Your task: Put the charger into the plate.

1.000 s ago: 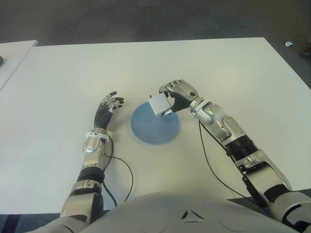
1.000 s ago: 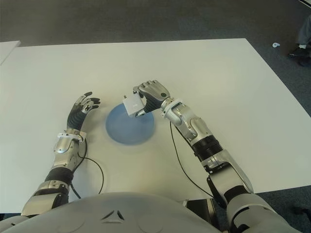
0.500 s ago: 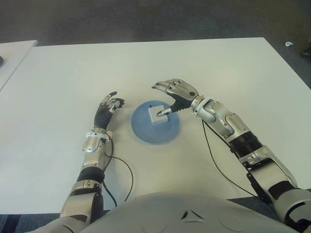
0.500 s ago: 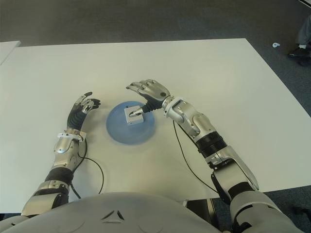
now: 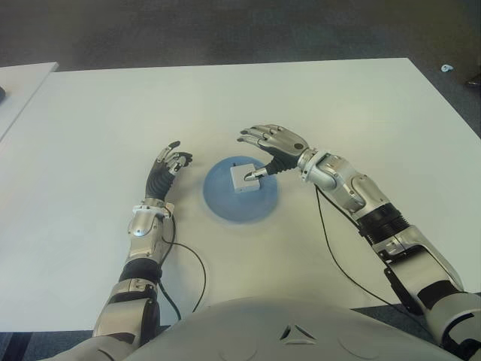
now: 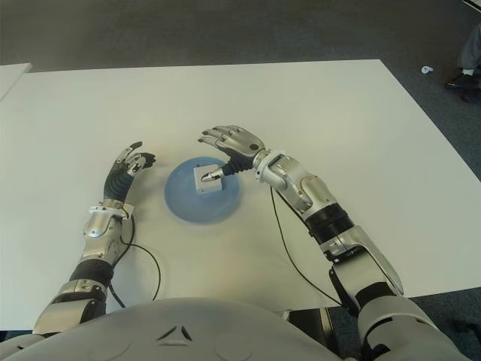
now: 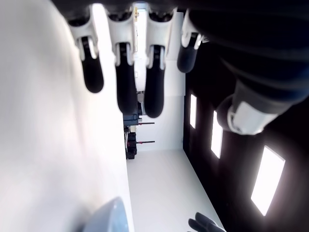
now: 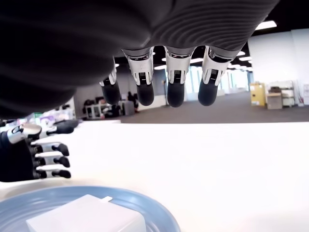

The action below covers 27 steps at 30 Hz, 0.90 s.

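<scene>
On the round blue plate [image 5: 240,203] mid-table sits the small white cube-shaped charger [image 5: 244,177], already in place! The right hand [image 5: 269,147] hovers just above it, fingers spread and empty, thumb tip close beside the cube. The left hand [image 5: 167,167] shows left of the plate, loosely open, holding nothing.

Right hand [image 5: 272,147] and left hand [image 5: 167,164]: silver shells, black fingers; black cable behind each wrist
</scene>
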### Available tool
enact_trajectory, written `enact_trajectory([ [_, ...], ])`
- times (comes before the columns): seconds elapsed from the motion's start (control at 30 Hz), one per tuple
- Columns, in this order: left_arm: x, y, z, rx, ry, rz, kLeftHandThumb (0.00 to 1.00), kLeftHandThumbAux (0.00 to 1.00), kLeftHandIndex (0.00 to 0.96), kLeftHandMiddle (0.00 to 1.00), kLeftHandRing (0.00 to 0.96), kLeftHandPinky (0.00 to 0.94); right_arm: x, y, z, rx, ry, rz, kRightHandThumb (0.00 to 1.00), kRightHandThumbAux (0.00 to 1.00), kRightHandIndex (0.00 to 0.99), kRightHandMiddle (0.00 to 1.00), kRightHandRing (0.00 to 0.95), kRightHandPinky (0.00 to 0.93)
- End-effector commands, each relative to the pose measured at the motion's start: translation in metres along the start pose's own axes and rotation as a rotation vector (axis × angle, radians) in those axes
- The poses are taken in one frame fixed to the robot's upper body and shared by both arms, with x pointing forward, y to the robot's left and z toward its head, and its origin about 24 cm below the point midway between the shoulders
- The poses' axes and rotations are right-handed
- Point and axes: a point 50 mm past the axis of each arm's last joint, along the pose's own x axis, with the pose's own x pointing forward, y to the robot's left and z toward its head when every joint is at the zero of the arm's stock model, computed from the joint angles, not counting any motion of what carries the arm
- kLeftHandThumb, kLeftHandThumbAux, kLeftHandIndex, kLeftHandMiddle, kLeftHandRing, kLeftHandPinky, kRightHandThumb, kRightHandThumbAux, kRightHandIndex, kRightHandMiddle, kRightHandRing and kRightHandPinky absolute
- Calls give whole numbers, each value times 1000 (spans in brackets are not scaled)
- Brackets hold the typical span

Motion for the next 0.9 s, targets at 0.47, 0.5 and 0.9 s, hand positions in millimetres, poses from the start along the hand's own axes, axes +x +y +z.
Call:
enact_trajectory([
  [0.47,-34,-17,-45,-65,237,4,0,552,162,378,353,268,-18,6,-31,220,209,-189,317,283,0,0,0,0],
  [0.5,-34,-17,-45,-65,237,4,0,552,162,378,352,267,-20,9,-35,267,237,-231,318,297,0,0,0,0],
  [0.9,-35,-13,-46,-57,243,39,0,545,134,236,238,201,-50,39,-47,883,464,-609,248,549,30,39,34,72],
])
